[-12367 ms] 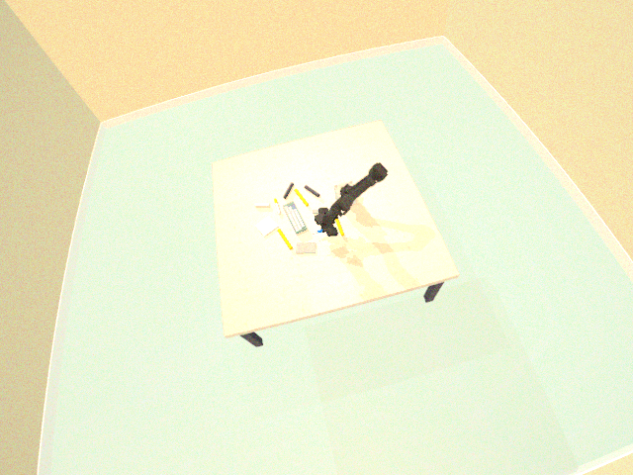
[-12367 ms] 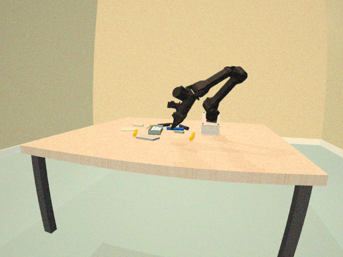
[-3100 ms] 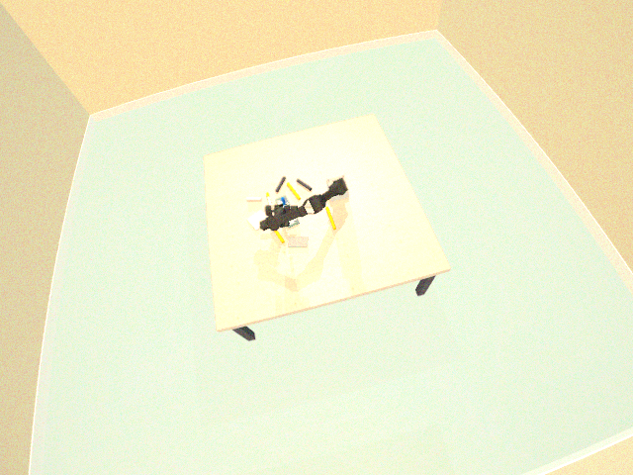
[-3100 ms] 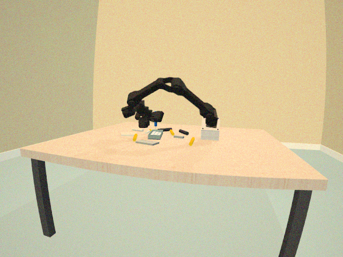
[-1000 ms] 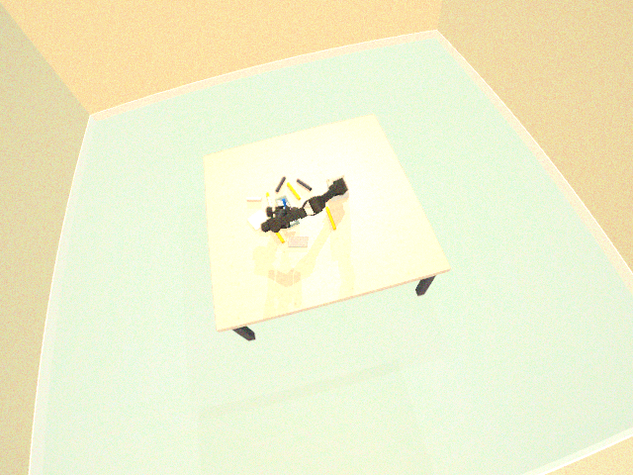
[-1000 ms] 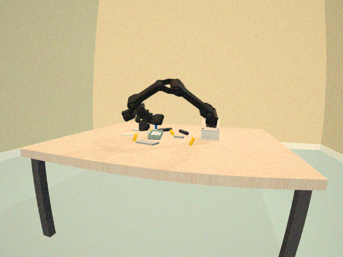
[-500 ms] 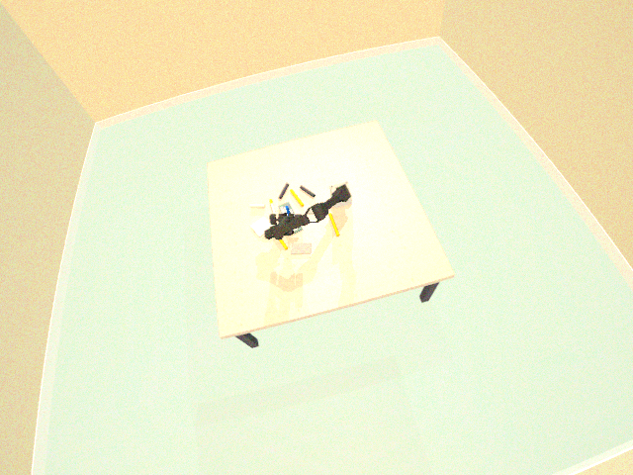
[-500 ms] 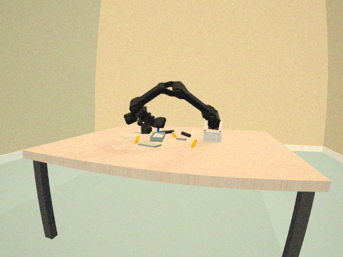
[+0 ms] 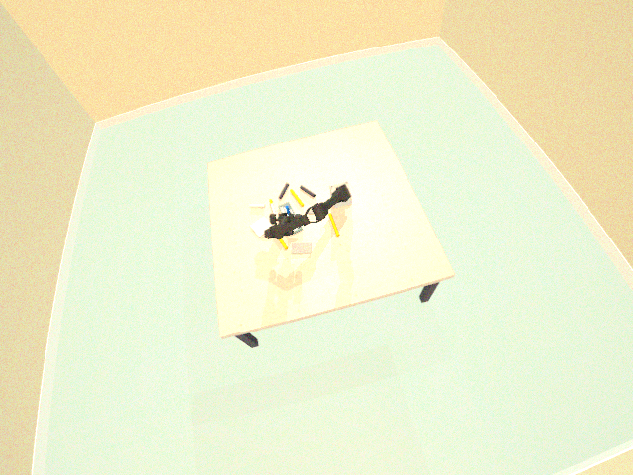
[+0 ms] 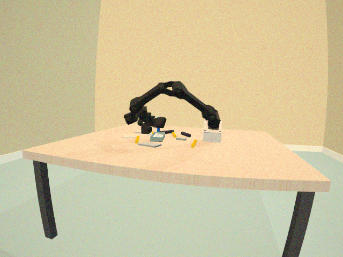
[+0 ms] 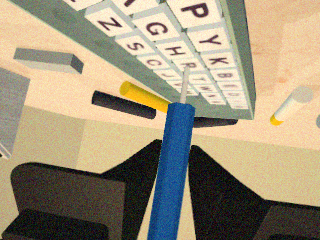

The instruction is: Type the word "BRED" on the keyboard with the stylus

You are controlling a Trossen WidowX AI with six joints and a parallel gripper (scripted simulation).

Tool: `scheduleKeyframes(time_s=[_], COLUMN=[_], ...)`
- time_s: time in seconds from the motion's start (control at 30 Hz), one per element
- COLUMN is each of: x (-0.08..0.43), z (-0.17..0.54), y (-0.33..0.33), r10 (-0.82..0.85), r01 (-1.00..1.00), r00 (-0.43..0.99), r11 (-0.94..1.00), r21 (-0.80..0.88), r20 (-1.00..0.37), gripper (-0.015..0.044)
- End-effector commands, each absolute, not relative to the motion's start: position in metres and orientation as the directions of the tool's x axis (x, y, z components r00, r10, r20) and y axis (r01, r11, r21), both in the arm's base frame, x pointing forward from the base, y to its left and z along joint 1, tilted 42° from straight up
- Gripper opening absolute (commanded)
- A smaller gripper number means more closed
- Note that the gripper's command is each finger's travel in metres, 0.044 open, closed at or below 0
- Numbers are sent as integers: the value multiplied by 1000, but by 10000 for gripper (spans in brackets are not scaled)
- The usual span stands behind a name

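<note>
My gripper [image 11: 175, 148] is shut on the blue stylus [image 11: 172, 170] [image 10: 158, 129] [image 9: 288, 209], which points down and away from the fingers. The green keyboard [image 11: 90, 41] [image 10: 157, 140] lies below the stylus, with white letter keys in rows. The pale tip [image 11: 185, 85] of the stylus is at the R key [image 11: 189, 64], beside the H and T keys, and overlaps its lower edge in the wrist view. Whether the tip touches R, and whether R is pressed down, I cannot tell. The farthest keys are small and partly blurred; the tip hides part of the rows near it.
A yellow cylinder [image 11: 142, 96] and a black cylinder [image 11: 124, 105] lie beyond the keyboard's left side in the wrist view, with a grey block [image 11: 47, 60] farther left. A white cylinder with a yellow end [image 11: 292, 105] is right of the keyboard. A flat grey plate [image 10: 149, 144] lies near it.
</note>
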State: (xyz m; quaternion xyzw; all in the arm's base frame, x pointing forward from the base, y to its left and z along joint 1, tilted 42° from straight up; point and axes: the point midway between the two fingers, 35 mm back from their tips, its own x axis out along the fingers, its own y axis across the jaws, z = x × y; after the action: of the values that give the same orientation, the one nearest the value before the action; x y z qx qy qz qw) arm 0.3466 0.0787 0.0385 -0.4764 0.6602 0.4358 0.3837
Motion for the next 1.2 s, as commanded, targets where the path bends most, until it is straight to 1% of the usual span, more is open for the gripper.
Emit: scheduleKeyframes(time_s=[0.0, 0.13, 0.8, 0.9, 0.97, 1.0, 1.17], x=[347, 347, 346, 346, 348, 350, 368], z=[54, 65, 62, 62, 61, 60, 52], y=[65, 55, 56, 56, 55, 53, 41], r10=[-292, -293, -289, -289, -290, -290, -292], r01=[-964, -964, -962, -962, -962, -962, -963], r00=[-250, -250, -257, -257, -256, -256, -251], r11=[169, 169, 172, 172, 172, 172, 170], r21=[207, 207, 214, 214, 214, 213, 208], r20=[-923, -923, -922, -922, -922, -922, -923], gripper=[81, 81, 84, 64, 12, 0, 0])
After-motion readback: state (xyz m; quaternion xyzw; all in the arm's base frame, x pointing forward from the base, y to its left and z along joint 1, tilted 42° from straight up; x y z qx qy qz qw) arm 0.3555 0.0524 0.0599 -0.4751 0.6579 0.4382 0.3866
